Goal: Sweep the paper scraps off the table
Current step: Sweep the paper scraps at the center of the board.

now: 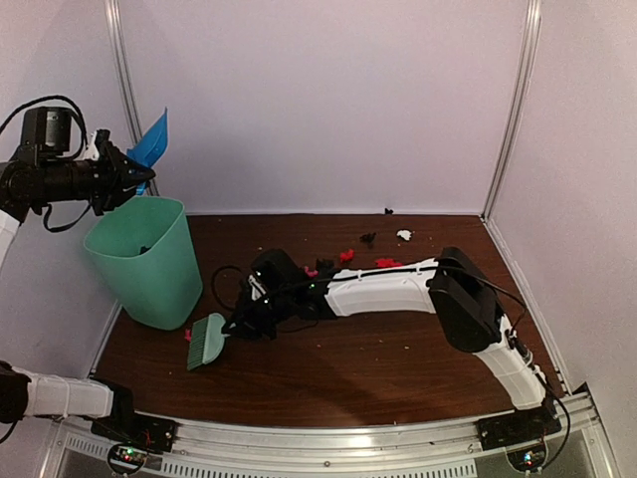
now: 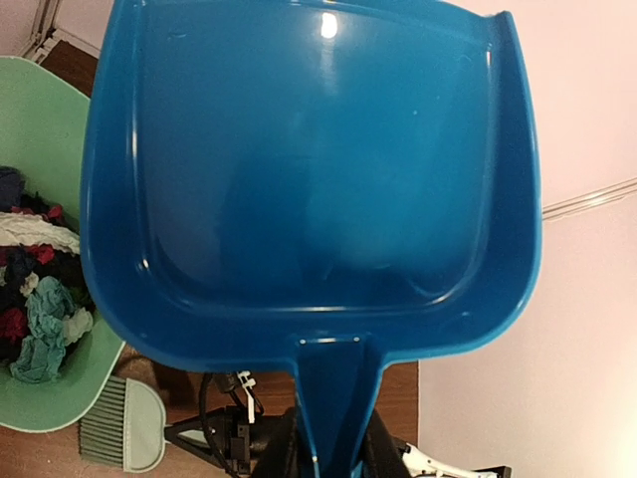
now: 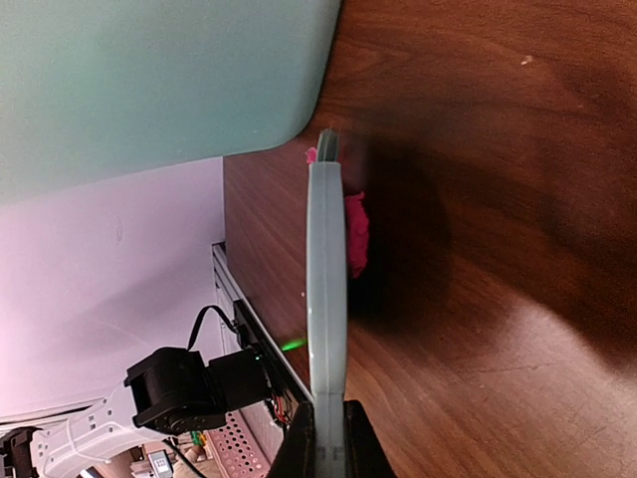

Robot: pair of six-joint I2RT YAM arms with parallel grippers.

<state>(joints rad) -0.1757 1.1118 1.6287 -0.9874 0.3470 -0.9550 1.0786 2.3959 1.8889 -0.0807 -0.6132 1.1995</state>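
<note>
High at the left, my left gripper (image 1: 129,171) is shut on the handle of a blue dustpan (image 1: 151,139), held over the mint-green bin (image 1: 144,261). Seen from the left wrist, the dustpan (image 2: 309,169) has an empty scoop, and its handle sits in my left gripper (image 2: 333,438). My right gripper (image 1: 244,321) is shut on a pale green brush (image 1: 207,341) low on the table (image 1: 398,349). In the right wrist view a pink scrap (image 3: 356,234) lies against the brush (image 3: 326,299). Red paper scraps (image 1: 345,255), a black one (image 1: 368,238) and a white one (image 1: 404,235) lie farther back.
The bin (image 2: 40,289) holds many coloured scraps. It stands at the table's left edge, close to the brush. White walls close in the back and both sides. The right arm stretches across the table's middle. A metal frame runs along the near edge (image 1: 348,438).
</note>
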